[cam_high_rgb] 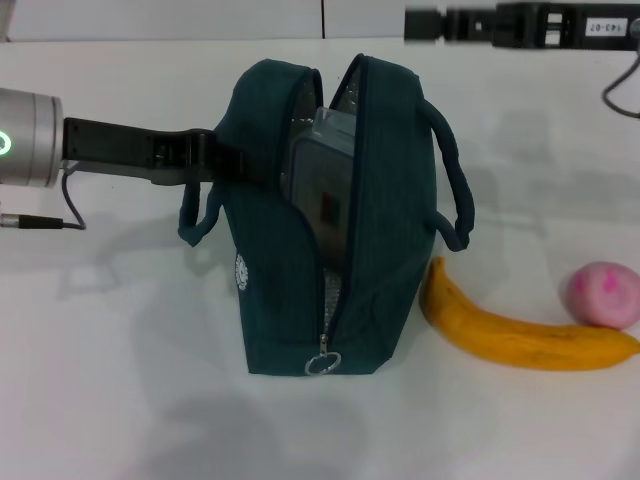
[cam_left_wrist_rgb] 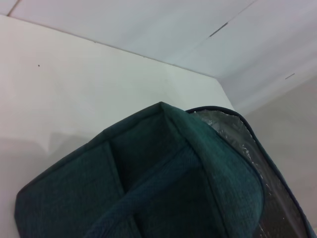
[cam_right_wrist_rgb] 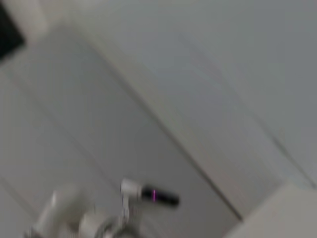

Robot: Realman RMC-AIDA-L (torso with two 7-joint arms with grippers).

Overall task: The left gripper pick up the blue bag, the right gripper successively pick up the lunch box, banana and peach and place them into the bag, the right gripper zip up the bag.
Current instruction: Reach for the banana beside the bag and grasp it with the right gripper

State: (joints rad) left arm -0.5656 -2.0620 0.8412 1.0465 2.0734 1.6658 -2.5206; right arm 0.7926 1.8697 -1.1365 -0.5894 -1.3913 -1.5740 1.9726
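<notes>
The blue bag [cam_high_rgb: 290, 290] stands upright on the white table [cam_high_rgb: 120, 400] with its top unzipped. The lunch box [cam_high_rgb: 325, 185] stands on edge inside the opening, its label showing. My left gripper [cam_high_rgb: 215, 155] reaches in from the left and is shut on the bag's left top flap. The left wrist view shows the bag's teal fabric [cam_left_wrist_rgb: 148, 183] and silver lining [cam_left_wrist_rgb: 247, 148] close up. The banana [cam_high_rgb: 520, 340] lies on the table just right of the bag, and the peach [cam_high_rgb: 603, 294] sits beside the banana's far end. My right gripper [cam_high_rgb: 415, 22] hovers high at the back right, away from everything.
The zipper's ring pull [cam_high_rgb: 323, 362] hangs at the bag's near bottom edge, in the middle. One loop handle [cam_high_rgb: 455, 190] sticks out to the right, above the banana. A black cable [cam_high_rgb: 620, 90] hangs at the right edge, and the left arm's cable [cam_high_rgb: 40, 222] hangs above the table.
</notes>
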